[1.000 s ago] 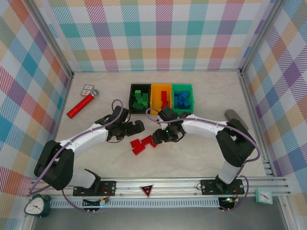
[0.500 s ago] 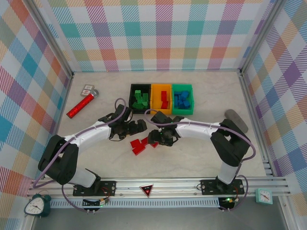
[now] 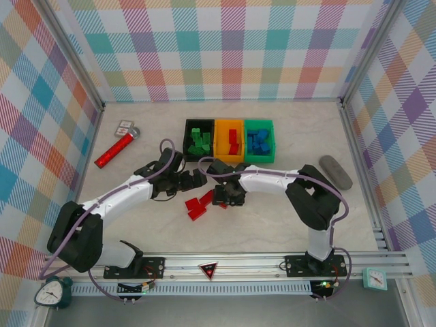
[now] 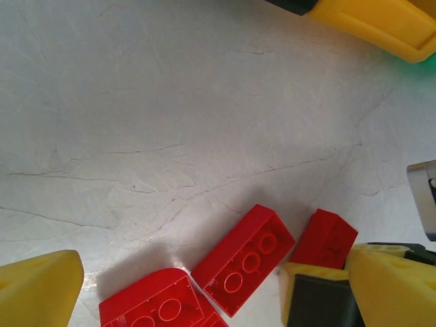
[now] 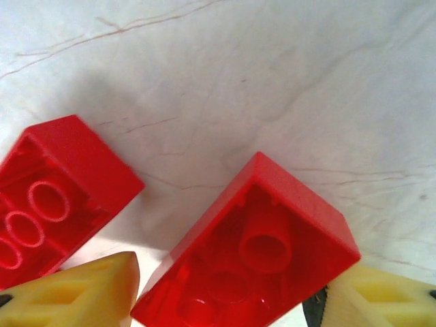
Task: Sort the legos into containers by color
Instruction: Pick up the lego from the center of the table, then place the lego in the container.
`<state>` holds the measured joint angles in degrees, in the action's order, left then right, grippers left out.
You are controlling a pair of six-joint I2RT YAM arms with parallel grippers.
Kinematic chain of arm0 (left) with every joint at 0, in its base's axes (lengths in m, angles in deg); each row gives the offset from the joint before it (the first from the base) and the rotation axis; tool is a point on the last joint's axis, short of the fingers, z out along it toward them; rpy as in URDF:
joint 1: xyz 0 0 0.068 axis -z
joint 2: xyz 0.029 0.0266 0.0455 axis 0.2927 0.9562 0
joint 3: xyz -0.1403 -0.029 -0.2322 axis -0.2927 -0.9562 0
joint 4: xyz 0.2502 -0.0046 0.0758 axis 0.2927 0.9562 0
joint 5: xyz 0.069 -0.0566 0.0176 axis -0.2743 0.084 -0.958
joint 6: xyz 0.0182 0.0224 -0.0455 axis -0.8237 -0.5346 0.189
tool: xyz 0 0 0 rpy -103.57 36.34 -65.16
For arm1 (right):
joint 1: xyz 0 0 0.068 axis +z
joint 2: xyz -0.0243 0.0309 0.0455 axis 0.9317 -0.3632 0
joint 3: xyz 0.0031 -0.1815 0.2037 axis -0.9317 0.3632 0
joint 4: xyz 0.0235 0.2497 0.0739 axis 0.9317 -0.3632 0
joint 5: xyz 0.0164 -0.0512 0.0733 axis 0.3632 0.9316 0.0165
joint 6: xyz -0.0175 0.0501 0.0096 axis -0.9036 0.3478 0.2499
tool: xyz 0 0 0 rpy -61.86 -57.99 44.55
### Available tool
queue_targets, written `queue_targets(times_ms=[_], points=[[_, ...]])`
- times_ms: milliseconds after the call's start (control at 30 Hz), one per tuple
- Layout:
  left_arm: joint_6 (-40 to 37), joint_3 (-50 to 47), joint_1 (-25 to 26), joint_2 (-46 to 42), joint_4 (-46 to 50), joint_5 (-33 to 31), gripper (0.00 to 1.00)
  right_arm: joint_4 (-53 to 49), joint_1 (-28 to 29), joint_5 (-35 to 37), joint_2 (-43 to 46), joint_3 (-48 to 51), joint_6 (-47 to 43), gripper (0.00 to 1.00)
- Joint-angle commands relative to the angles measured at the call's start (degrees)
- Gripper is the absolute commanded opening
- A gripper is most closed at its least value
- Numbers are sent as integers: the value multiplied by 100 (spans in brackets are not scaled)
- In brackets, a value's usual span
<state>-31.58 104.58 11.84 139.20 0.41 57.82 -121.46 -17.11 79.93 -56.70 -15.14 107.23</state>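
Top view: black bin [image 3: 199,122], orange bin [image 3: 229,122] and green bin [image 3: 259,122] are sitting in a row at the back, holding green, red and blue bricks in that order. The remaining red legos [image 3: 198,206] are lying loose on the table [image 3: 286,218] between the arms. Left gripper [image 3: 196,180] is hovering just beside them. Right gripper [image 3: 221,197] is reaching down at the pile's right edge.

Left wrist: left fingers [image 4: 41,289] are standing wide apart, holding nothing. A long red brick [image 4: 242,259] and a small red brick [image 4: 325,238] are lying below.

Right wrist: right fingers [image 5: 82,293] are flanking the small red brick, which is resting hollow side up. Jaws are standing part-open, and I cannot tell if the pads are pressing yet.

Handling: the brick is looking light, rigid and slick, so it is likely pivoting if pinched on its corners. Best taking it square across two flat opposite sidewalls, then heading for the orange bin.
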Motion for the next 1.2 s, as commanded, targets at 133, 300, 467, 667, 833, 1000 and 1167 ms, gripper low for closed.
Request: queue_targets(times_ms=[133, 300, 467, 667, 833, 1000, 1167], points=[[-25, -117, 32, 1, 7, 5, 100, -268, -140, 353, 225, 191, -478, 32], [-51, -75, 27, -22, 78, 10, 100, -178, -293, 216, 340, 116, -712, 25], [-59, -101, 32, -28, 144, 19, 100, -183, -661, 131, 520, -263, -1210, 21], [45, -199, 40, -16, 8, 135, 100, -145, -1475, -348, 413, -1210, -1655, 25], [110, -228, 91, -43, 8, 143, 100, -357, -1867, -562, -257, -2478, -1876, 27], [221, -270, 197, -55, -133, 221, 100, -649, -2014, -625, -1261, -3845, -1950, 31], [241, -243, 329, -12, -135, 220, 100, -1067, -2092, -644, -2155, -5012, -1985, 50]])
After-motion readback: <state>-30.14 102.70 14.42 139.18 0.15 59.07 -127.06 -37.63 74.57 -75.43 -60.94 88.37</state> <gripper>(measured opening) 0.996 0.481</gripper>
